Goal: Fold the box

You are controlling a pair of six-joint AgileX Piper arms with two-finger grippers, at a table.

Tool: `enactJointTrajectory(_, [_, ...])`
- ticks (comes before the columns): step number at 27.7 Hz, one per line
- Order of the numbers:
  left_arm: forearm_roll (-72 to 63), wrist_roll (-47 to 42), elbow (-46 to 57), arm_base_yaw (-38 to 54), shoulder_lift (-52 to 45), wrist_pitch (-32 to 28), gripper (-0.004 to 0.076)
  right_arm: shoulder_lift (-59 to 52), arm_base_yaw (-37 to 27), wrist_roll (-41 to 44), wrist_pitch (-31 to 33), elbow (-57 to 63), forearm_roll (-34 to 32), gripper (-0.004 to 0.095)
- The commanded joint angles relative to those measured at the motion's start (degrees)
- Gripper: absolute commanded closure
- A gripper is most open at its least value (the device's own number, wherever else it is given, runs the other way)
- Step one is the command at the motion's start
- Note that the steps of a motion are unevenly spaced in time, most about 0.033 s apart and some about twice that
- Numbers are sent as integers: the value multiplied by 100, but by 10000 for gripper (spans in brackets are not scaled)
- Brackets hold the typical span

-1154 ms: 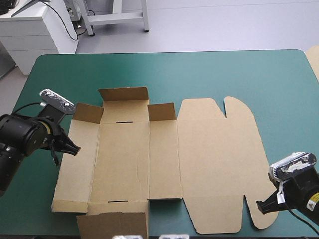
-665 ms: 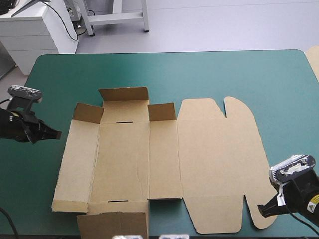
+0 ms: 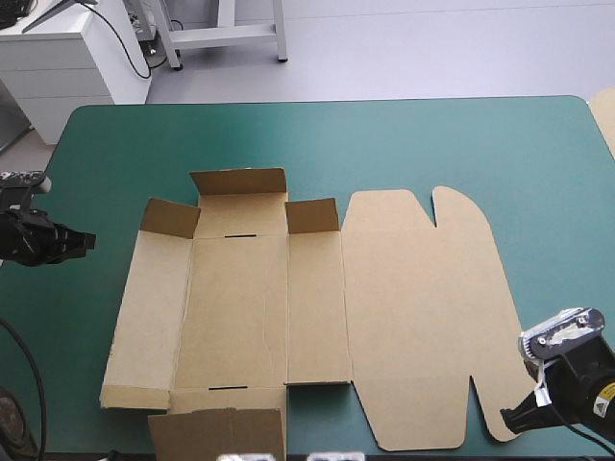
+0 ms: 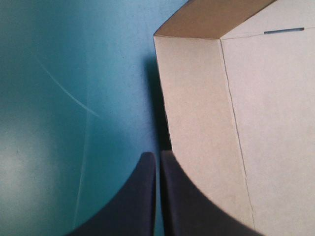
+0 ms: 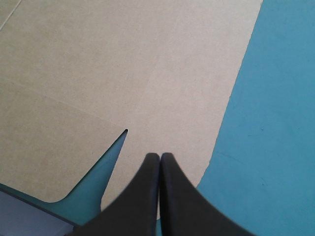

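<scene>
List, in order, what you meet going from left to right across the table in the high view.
left tool, shut, clear of the board → box, mostly flat with its far flaps raised → right tool, shut, at the box's near right corner

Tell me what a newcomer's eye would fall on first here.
The box, a cut brown sheet, lies spread across the middle of the table, its small far flaps tilted up. The left gripper is shut just off its left side, and the right gripper is shut at its near right corner.
</scene>
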Motion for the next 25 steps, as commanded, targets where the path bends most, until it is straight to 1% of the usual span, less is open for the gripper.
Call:
enactJointTrajectory(1, [-283, 53, -116, 40, 103, 307, 704, 31, -38, 113, -166, -154, -36, 923])
enactJointTrajectory(4, [-321, 85, 203, 40, 396, 307, 696, 31, -38, 135, -166, -154, -36, 923])
enactJointTrajectory(6, [-321, 112, 465, 40, 560, 307, 667, 31, -38, 135, -166, -154, -36, 923])
enactJointTrajectory(8, [-367, 112, 770, 40, 722, 280, 614, 31, -38, 135, -166, -154, -36, 923])
enactJointTrajectory(10, [-548, 112, 931, 40, 792, 280, 544, 31, -38, 135, -166, -154, -36, 923])
enactJointTrajectory(11, [-613, 112, 968, 40, 806, 280, 491, 31, -38, 124, -169, -154, -36, 923])
enactJointTrajectory(13, [-645, 112, 1026, 40, 806, 341, 352, 31, -38, 86, -180, -154, -36, 923])
enactJointTrajectory(14, [-645, 26, 1040, 40, 806, 341, 295, 31, -38, 87, -180, -154, -36, 923])
enactJointTrajectory(15, [-615, -95, 1070, 40, 794, 341, 223, 31, -38, 87, -183, -154, -36, 923])
enactJointTrajectory(17, [-546, -139, 1172, 40, 783, 341, 155, 31, -38, 63, -193, -154, -45, 924])
enactJointTrajectory(19, [-546, -148, 1349, 40, 783, 341, 139, 31, -38, 43, -216, -154, -45, 924])
enactJointTrajectory(25, [-717, 40, 2088, 40, 783, 341, 140, 31, -38, -41, -292, -154, -45, 923])
